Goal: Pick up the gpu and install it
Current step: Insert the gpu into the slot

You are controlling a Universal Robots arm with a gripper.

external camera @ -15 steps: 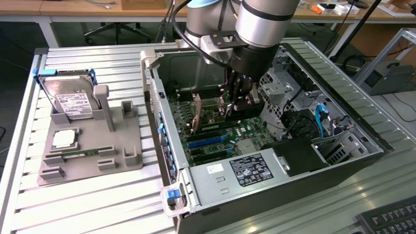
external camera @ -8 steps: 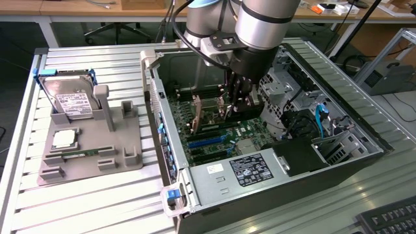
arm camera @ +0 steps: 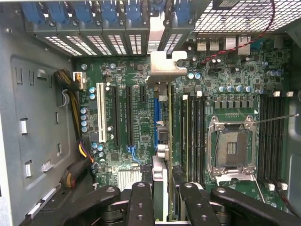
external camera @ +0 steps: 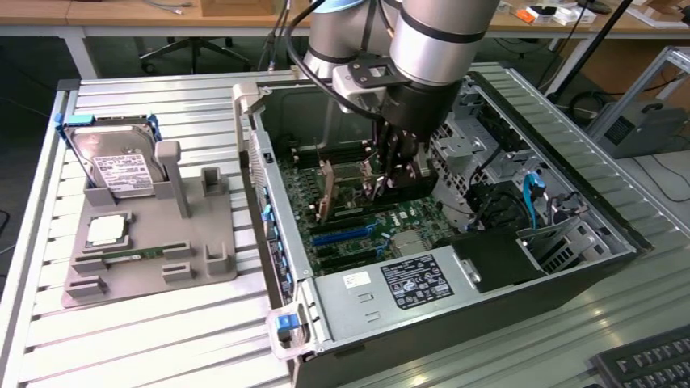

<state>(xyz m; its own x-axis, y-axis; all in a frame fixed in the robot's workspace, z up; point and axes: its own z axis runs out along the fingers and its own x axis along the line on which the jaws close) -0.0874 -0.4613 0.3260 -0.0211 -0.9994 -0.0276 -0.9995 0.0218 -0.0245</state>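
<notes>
My gripper (external camera: 395, 166) reaches down inside the open computer case (external camera: 283, 242), shut on the gpu (external camera: 372, 179). In the wrist view the gpu (arm camera: 161, 136) shows edge-on, a thin dark card running away from my fingers (arm camera: 141, 202) toward the rear slot openings. Its silvery bracket (arm camera: 162, 66) sits at the far end, just before the blue-tabbed slot covers. The card stands upright over the motherboard (arm camera: 136, 122), along a blue expansion slot (arm camera: 155, 117). I cannot tell whether its lower edge is touching the slot.
A grey fixture (external camera: 151, 259) on the exterior view's left holds a hard drive (external camera: 119, 166), a processor chip (external camera: 106, 230) and a green memory stick (external camera: 129, 257). Inside the case are the power supply (external camera: 415, 283), the CPU socket (arm camera: 231, 149), a white slot (arm camera: 101, 113) and cable bundles (arm camera: 75, 165).
</notes>
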